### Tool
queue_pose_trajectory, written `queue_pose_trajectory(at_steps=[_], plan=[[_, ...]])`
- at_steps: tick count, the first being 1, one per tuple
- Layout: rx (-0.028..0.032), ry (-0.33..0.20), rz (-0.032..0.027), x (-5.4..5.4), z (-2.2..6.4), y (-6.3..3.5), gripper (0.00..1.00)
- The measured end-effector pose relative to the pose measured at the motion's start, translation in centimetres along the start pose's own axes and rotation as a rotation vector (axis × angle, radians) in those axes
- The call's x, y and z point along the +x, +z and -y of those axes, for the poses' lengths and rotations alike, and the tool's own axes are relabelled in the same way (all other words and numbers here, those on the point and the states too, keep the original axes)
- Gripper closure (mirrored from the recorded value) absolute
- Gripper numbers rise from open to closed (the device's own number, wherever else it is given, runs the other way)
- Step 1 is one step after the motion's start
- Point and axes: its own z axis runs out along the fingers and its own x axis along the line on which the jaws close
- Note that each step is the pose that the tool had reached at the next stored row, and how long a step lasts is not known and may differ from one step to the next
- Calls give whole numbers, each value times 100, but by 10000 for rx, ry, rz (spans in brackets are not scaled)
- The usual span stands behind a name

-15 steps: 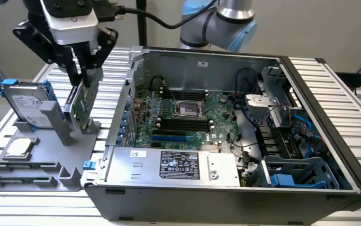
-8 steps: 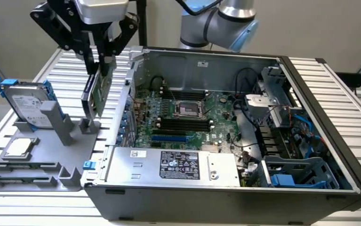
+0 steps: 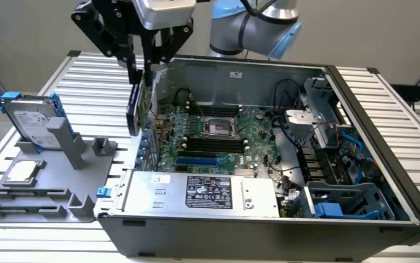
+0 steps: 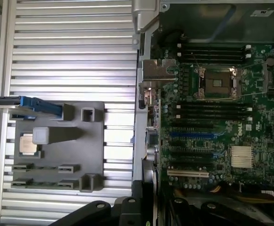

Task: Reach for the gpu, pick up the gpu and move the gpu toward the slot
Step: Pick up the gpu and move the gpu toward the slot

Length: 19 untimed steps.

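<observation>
On the exterior view's left, a grey moulded plastic fixture tray resting on the ribbed aluminium worktop, carrying a silver hard drive with blue rails upright in its far slot and a small square silver chip flat in a shallow pocket nearer the front; two long front slots of that tray holding thin memory sticks. Just right of the tray, above the left wall of the case, the black end effector hanging from the grey and light-blue arm, jaws clamped on the thin flat green circuit-board gpu, held on edge and dangling, dark seen edge-on, lower end level with the case's rim and clear of everything beneath. Judged from this: reaching and picking up done, carry toward the slot under way, card not yet over the board. Next move likely calling for a shift rightward over the case wall, card kept upright and lined up with a long expansion slot near the board's lower edge; risk of clipping the wall or the rear bracket openings. Further right, the open dark grey steel computer case lying on its side, holding a green motherboard with an empty square processor socket, black memory slots either side of it, a silver power supply box along the near edge, and at the far right grey, blue-latched drive cages with bundled cables.
</observation>
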Motion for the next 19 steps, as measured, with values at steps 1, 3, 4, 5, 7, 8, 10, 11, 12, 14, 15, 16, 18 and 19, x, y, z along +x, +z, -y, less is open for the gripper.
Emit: queue_pose_trajectory(at_steps=[1, 3, 4, 5, 7, 8, 10, 11, 12, 14, 15, 16, 18, 19], plan=[[-3, 1, -2, -44, -1, -3, 74], [-5, -1, -2, -136, -5, -8, 74], [-5, 0, -2, -182, -7, -10, 74], [-5, 0, -2, -226, -9, -11, 74], [-5, 0, -3, -317, -18, -12, 74], [-6, 0, -2, -362, -23, -11, 74], [-6, 0, -2, -454, -39, -6, 74], [-5, 0, -2, -501, -48, -3, 74], [-5, -1, -2, -548, -59, 1, 74], [-5, 0, -2, -640, -87, 14, 74], [-5, 0, -2, -686, -105, 24, 74], [-5, 0, -2, -730, -124, 34, 74], [-5, 1, -2, -812, -164, 56, 74], [-6, 0, -2, -851, -185, 69, 74]])
